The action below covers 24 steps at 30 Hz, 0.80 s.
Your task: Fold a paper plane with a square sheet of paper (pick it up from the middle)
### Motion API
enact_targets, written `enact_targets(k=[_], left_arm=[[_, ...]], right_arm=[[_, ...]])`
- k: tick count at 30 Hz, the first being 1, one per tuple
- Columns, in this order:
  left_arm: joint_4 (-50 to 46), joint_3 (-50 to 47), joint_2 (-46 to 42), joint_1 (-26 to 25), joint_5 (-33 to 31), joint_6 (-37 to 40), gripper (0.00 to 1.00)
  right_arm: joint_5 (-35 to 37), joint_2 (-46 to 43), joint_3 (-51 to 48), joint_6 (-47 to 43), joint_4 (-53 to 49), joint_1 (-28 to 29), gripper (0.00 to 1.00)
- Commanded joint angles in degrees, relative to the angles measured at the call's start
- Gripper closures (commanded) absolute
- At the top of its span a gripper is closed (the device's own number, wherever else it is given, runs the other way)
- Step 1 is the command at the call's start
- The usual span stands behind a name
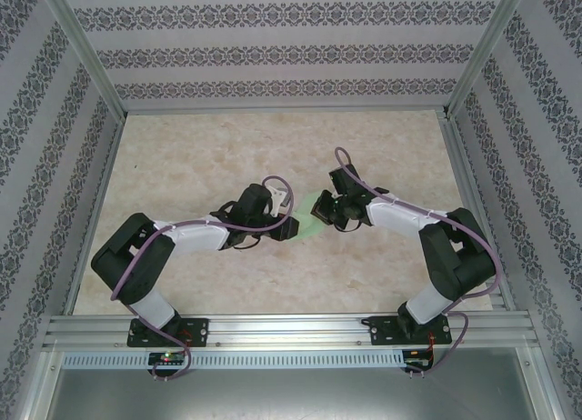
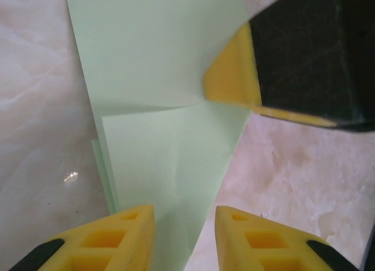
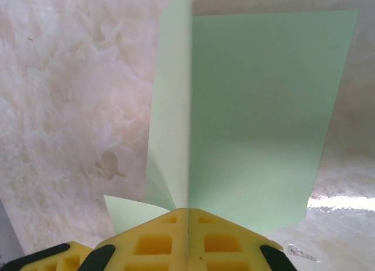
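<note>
Fold step | pale green sheet (image 1: 317, 207), partly folded, is sitting near the centre of the tabletop (image 1: 182, 156) | right gripper (image 3: 187, 221) is pinching its raised crease | left gripper (image 2: 184, 236) is straddling its end, jaws narrowly apart | I'd be pressing the crease flat, not tugging.

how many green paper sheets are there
1: the square sheet of paper, partly folded, mid-table between the left gripper and the right gripper, which is shut on its raised fold.

No legible text, labels, brands, numbers or signs in any view. Only ornamental floral bands on the wallpaper (image 1: 273, 52). Plain unmarked green on the square sheet of paper (image 2: 158, 60).
</note>
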Motion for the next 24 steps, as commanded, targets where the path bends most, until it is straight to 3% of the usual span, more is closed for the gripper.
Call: enact_targets(k=[1, 12, 24], left_arm=[[-0.20, 1.16, -1.75, -0.65, -1.86, 6.82, 0.65], [1.65, -0.97, -2.58, -0.69, -4.21, 17.83, 0.57], [10.41, -5.59, 2.28, -1.14, -4.24, 21.11, 0.58]], right_arm=[[2.63, 0.08, 3.49, 2.60, -3.75, 1.01, 0.95], [1.60, 6.71, 11.87, 3.72, -10.12, 2.78, 0.93], [0.12, 8.98, 13.86, 5.92, -10.44, 2.36, 0.90]])
